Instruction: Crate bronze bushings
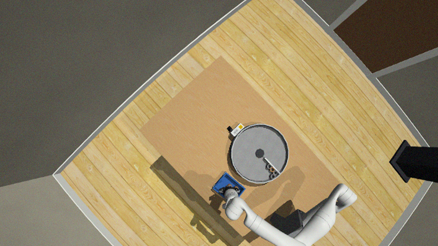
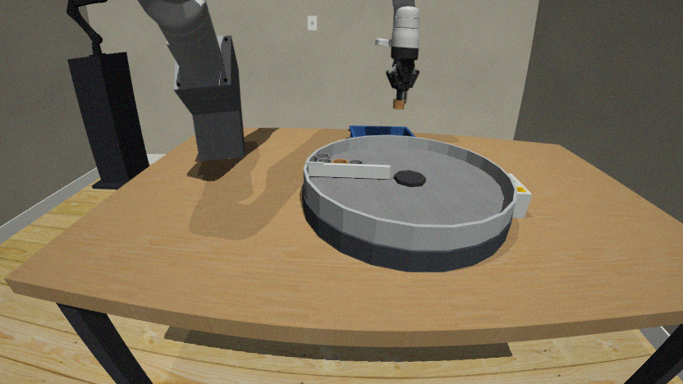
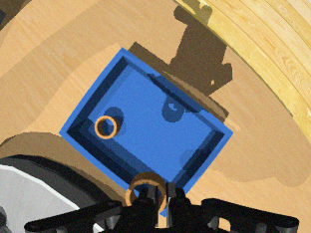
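Observation:
My gripper (image 2: 399,98) is shut on a bronze bushing (image 2: 398,103) and holds it high above the blue crate (image 2: 380,130). In the wrist view the held bushing (image 3: 146,191) hangs over the crate's near edge, and the crate (image 3: 148,122) holds one bronze bushing (image 3: 107,126). The grey turning table (image 2: 405,190) carries one bronze bushing (image 2: 339,161) between two steel bushings (image 2: 323,156), behind a white bar (image 2: 348,170). From above, the gripper (image 1: 228,191) is over the crate (image 1: 226,183) and the bushings (image 1: 271,170) lie near the table's rim.
A small white box with a yellow label (image 2: 520,194) stands against the turning table's right side. The arm's grey base column (image 2: 215,100) stands at the back left of the table. A black stand (image 2: 108,114) is on the floor to the left.

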Controlling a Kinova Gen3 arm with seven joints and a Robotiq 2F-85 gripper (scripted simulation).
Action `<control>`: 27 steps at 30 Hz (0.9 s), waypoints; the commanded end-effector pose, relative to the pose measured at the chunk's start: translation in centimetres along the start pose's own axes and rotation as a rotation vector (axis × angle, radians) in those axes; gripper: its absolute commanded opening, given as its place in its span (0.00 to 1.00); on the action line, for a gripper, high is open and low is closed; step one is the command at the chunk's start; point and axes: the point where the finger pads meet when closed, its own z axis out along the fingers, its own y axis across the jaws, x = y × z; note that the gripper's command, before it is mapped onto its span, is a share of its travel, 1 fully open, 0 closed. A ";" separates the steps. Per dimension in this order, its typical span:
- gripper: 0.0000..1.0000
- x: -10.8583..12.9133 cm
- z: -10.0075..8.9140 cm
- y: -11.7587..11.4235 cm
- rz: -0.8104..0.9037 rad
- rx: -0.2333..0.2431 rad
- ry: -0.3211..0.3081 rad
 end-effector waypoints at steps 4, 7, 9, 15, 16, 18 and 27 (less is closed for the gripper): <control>0.00 -0.1 0.6 0.0 -0.001 0.007 0.005; 0.00 -0.1 0.6 0.0 -0.001 0.007 0.005; 0.00 -0.1 1.0 0.1 -0.001 0.006 0.005; 0.00 -0.1 2.7 0.0 -0.001 0.007 0.005; 0.00 -0.1 2.7 0.0 -0.001 0.007 0.005; 0.00 -0.1 2.7 0.0 -0.001 0.007 0.005; 0.00 -0.1 3.6 0.0 -0.001 0.007 0.005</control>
